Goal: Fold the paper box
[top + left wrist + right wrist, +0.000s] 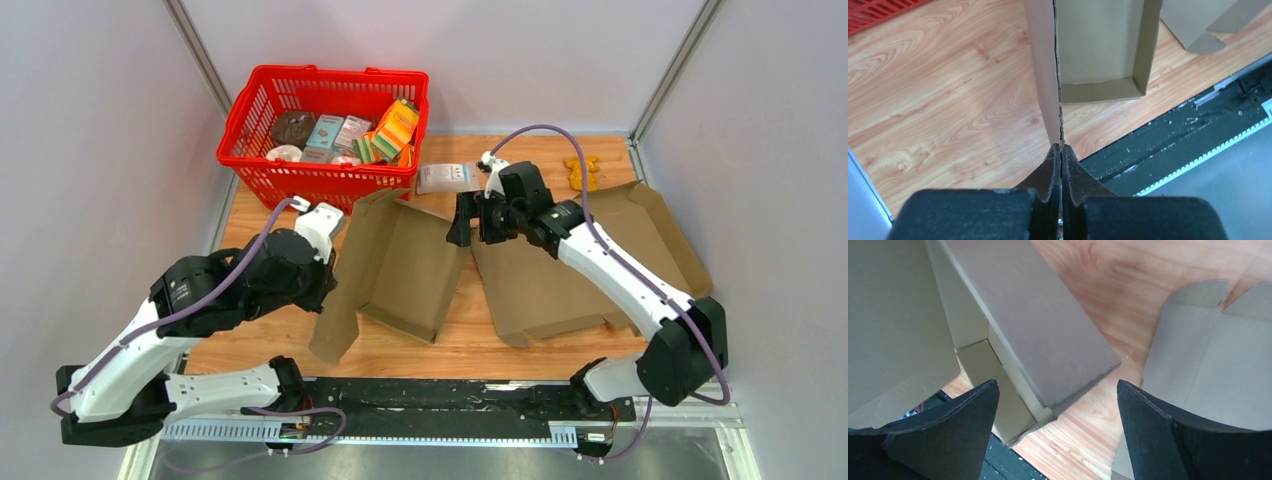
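My wooden table (470, 345) carries a red basket (300, 185) at its far left corner, a half-folded box (405, 265) in the middle and a flat cardboard sheet (545, 285) just right of it. A white packet (447, 178) and a small orange thing (582, 172) lie near the far edge.

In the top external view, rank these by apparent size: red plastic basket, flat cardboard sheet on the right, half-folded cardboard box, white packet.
Largest: red plastic basket and flat cardboard sheet look alike; the right arm hides part of the sheet, so I won't rank them.
Next: half-folded cardboard box.
Smallest: white packet.
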